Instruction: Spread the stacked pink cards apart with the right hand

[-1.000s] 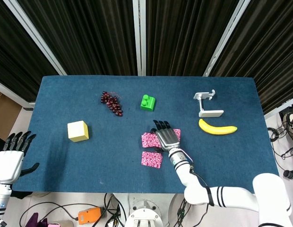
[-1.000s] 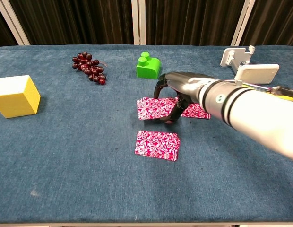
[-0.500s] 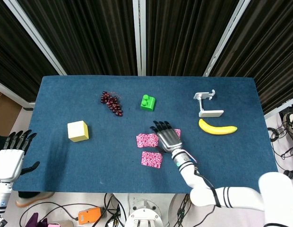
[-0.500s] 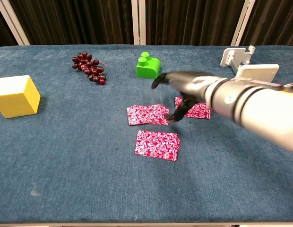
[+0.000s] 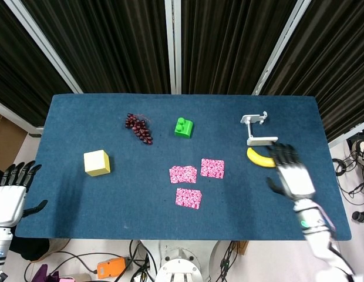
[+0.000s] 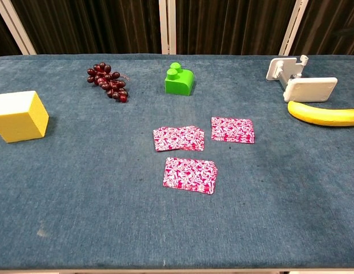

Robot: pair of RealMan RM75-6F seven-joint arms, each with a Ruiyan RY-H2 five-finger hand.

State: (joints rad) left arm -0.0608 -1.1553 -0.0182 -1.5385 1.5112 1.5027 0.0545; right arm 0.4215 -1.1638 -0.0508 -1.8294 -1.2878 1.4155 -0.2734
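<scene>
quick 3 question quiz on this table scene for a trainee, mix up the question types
1. True or false: the right hand rests on a pink card.
2. How many pink cards lie apart on the table? A) two B) three C) four
3. Fill in: the yellow fruit beside the white phone stand is a ____.

Key
1. False: it is open, off to the side near the banana.
2. B.
3. banana

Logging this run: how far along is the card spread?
Looks done: three pink cards lie apart on the table, none overlapping. Nothing in hand: the right hand is open over the banana, the left hand open off the table edge. Nothing visibly left.
</scene>
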